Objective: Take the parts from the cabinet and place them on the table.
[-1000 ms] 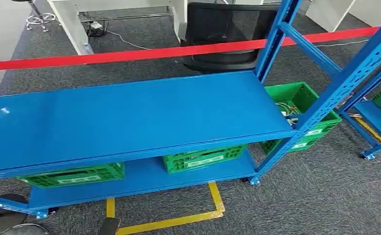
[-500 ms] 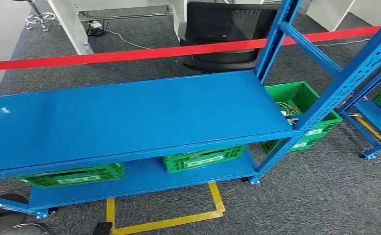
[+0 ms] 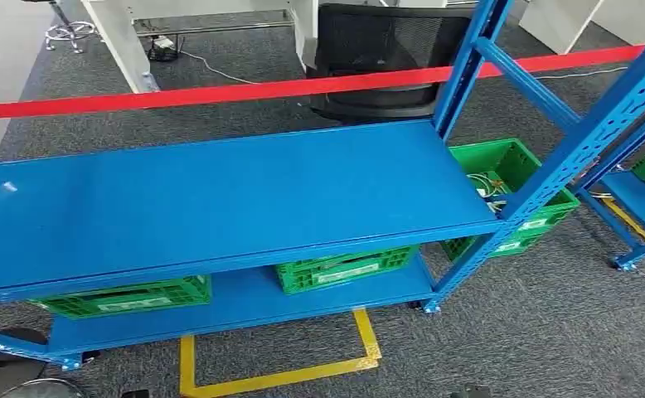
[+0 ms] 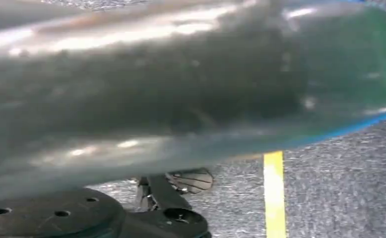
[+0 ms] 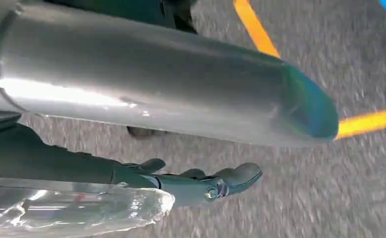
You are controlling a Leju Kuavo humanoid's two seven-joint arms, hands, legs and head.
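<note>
The blue cabinet rack (image 3: 220,199) stands in front of me in the head view, its top shelf bare. Two green crates (image 3: 340,267) sit on the lower shelf. A third green crate (image 3: 510,186) stands at the rack's right end with wires and small parts inside. In the right wrist view my right hand (image 5: 191,181) hangs over the grey carpet with dark fingers stretched out. A clear plastic bag (image 5: 67,210) lies along that hand but is not held by it. A blurred silver limb covers most of the left wrist view.
A red barrier tape (image 3: 220,91) runs behind the rack, with a black office chair (image 3: 385,58) beyond it. Yellow floor tape (image 3: 286,373) marks a box on the carpet before the rack. A second blue rack (image 3: 634,191) with a green crate stands at the right.
The dark shape at the bottom edge of the head view slid left and dropped almost out of the picture. Another dark tip now pokes in at the bottom right. The rack stays put.
</note>
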